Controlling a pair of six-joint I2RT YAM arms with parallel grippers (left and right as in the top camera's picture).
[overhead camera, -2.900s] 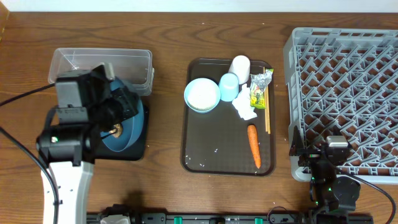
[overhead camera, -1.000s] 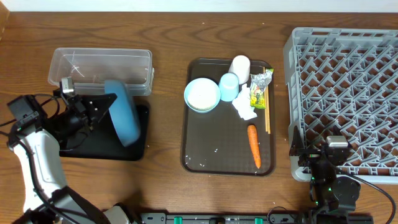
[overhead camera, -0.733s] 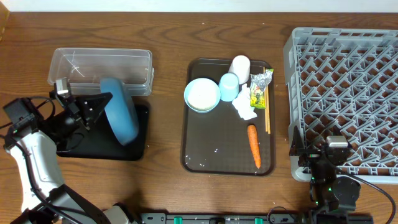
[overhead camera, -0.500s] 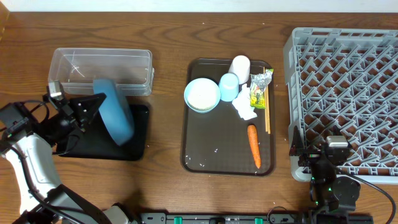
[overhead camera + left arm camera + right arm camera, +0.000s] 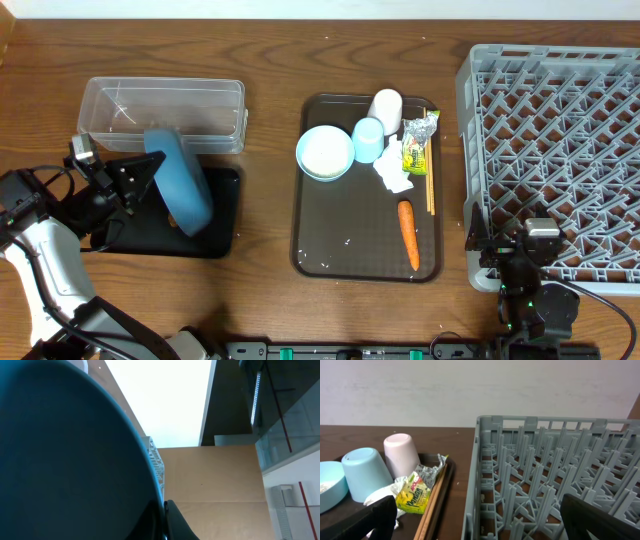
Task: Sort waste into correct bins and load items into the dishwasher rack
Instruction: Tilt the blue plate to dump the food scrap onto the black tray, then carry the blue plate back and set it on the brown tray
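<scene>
Overhead alone shows the carrot (image 5: 407,233) on the brown tray (image 5: 330,230).

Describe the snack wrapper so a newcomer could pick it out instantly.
Start at the dark brown rectangular serving tray mid-table and go to its far right corner. There, beside the crumpled white tissue and thin wooden chopsticks, lies the shiny green-yellow snack wrapper, the only glossy, printed thing there.

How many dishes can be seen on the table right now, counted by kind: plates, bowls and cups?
Plates: 1, the blue plate
Bowls: 1, the light-blue bowl
Cups: 2, the light-blue cup and the white cup
Total: 4
</scene>
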